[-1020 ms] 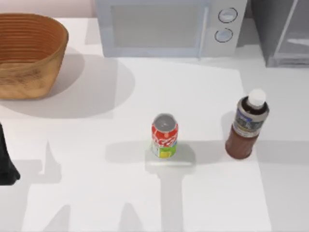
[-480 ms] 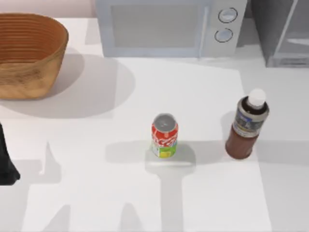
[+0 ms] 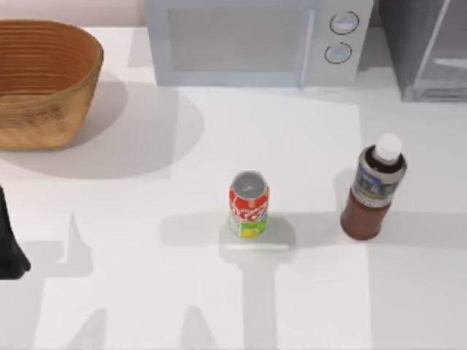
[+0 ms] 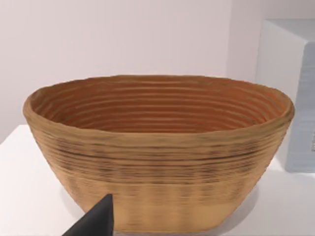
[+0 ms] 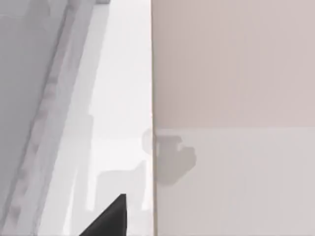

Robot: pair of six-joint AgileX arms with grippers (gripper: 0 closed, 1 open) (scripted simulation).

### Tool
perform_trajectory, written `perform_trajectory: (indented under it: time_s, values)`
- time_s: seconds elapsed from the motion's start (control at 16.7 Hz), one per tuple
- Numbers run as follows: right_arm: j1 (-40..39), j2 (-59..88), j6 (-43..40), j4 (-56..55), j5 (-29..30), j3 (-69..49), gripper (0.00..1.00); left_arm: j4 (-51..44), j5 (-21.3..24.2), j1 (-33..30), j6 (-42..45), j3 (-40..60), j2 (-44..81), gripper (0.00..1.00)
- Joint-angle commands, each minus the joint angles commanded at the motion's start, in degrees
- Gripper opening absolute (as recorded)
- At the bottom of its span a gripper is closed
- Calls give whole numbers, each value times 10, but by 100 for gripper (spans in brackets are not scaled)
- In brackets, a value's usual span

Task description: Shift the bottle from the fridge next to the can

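- Woven-cane basket (image 3: 82, 86) at the far left of the table (image 3: 146, 284), with the left arm's dark bulk (image 3: 9, 248) parked at the left edge – left gripper (image 4: 96, 222) facing the basket wall; grip state not determinable.
- White microwave (image 3: 233, 44) along the back edge, well clear of the working area.
- Red can (image 3: 249, 205) upright near the table's centre, free of any contact – light and short, so judged easy to knock over or slide if struck during a placement.
- Reddish-brown bottle (image 3: 372, 193) upright on the open table to the right of the can, outside the fridge, with a plain gap of bare table between the two.
- Grey fridge (image 3: 427, 51) at the back right corner, behind the bottle.
- Right gripper (image 5: 110, 219) seen as a single dark tip in its wrist view; apart or together, impossible to tell.
- Main hazards, as judged: tall narrow bottle toppling if caught high at the white cap; bottle swung into the can when closing the gap; a slack grip letting the smooth plastic slip.
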State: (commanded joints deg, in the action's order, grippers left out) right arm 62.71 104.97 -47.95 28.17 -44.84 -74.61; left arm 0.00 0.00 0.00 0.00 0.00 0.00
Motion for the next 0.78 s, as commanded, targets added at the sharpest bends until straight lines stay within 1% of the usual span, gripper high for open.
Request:
perform_trajectory:
  time_s: [0.12, 0.3, 0.66, 0.78]
  values:
    - [-48, -1, 65, -62, 11, 2, 100, 0, 0, 0, 0, 0, 0, 100]
    - [-91, -2, 117, -112, 20, 5, 100, 0, 0, 0, 0, 0, 0, 100]
    - [-91, -5, 122, -118, 21, 6, 100, 0, 0, 0, 0, 0, 0, 100]
    - [-109, -9, 138, -127, 38, 12, 100, 0, 0, 0, 0, 0, 0, 100]
